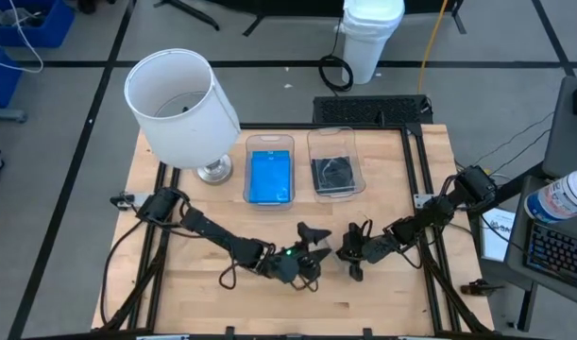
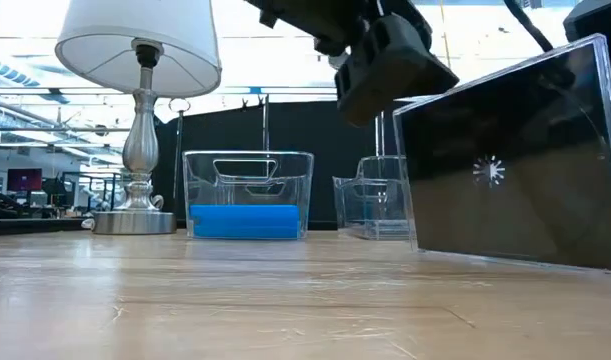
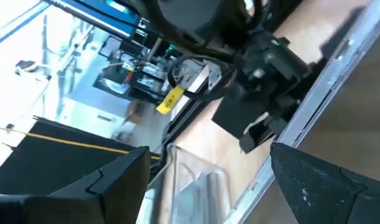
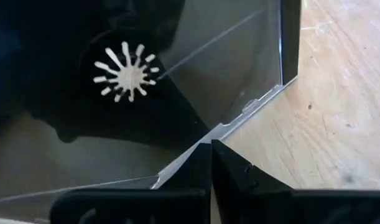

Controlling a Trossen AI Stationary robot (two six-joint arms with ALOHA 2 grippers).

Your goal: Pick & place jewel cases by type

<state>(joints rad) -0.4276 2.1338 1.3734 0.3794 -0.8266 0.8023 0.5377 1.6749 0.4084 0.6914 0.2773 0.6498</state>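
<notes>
A clear jewel case with a dark grey inside stands tilted on one edge on the table near its front, between my two grippers. My right gripper is shut at the case's edge. My left gripper is open, with one finger lying along the case's rim. Blue jewel cases lie in the left clear bin. A dark one lies in the right clear bin. My right gripper's shut fingertips meet the case's clear edge near a corner, slanting down at it. The case stands on its lower edge on the table, leaning. My left gripper has one finger beside the case's rim; whether it touches I cannot tell.
A lamp with a white shade stands at the table's far left, beside the bins. Bare wood lies along the near edge. Beyond the far edge are a white bucket and cables.
</notes>
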